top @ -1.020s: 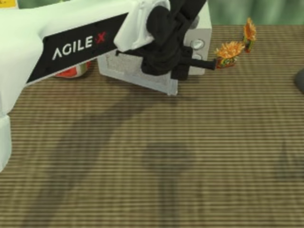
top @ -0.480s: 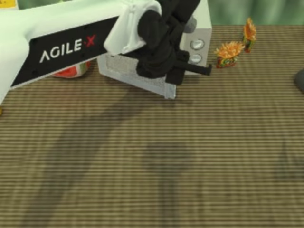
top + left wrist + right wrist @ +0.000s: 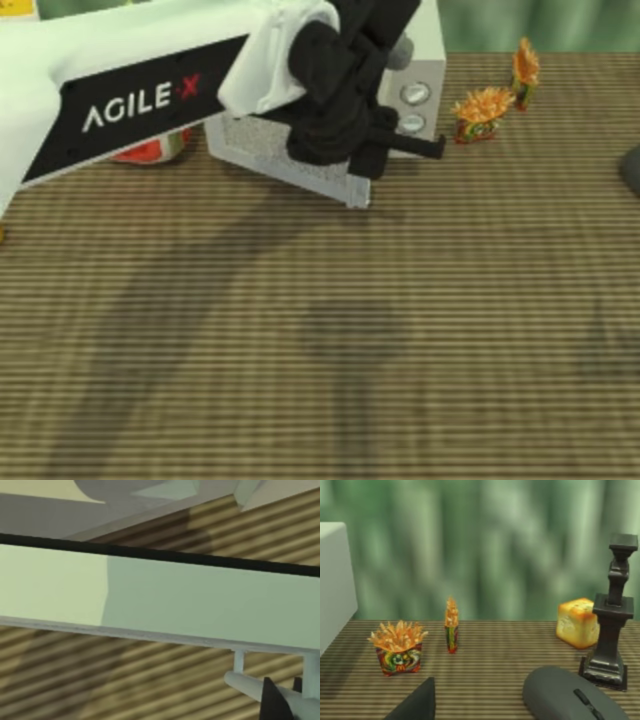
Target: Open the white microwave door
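The microwave stands at the far edge of the tabletop, left of the middle; its door is swung partly outward, the free edge toward the camera; the left gripper is at that edge, its jaws clamped on the handle; the right gripper is low over the right side, and one cannot tell its jaws; fries lie just right of the microwave.

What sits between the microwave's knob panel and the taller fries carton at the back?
In the top view, a shorter fries carton stands between the white microwave and the taller carton; the right wrist view agrees.
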### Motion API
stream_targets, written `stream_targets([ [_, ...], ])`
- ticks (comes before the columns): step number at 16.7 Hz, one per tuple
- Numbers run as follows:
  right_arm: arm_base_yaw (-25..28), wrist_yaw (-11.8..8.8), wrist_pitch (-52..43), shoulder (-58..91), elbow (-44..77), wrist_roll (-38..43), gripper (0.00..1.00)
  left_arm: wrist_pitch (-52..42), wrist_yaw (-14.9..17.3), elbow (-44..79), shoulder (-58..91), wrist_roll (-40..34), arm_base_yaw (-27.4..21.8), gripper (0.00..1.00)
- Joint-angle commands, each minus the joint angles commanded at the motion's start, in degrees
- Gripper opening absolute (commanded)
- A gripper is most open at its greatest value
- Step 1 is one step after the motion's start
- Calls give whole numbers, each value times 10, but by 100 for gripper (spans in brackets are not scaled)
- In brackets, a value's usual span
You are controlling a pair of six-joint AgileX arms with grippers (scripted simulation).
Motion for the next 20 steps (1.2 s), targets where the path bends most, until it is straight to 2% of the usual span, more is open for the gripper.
stream_targets([
  [13,0,0,0,0,0,0,100,0,0,0,0,0,0,0],
  [20,0,0,0,0,0,0,100,20,22,-44,-30,39,7,0],
])
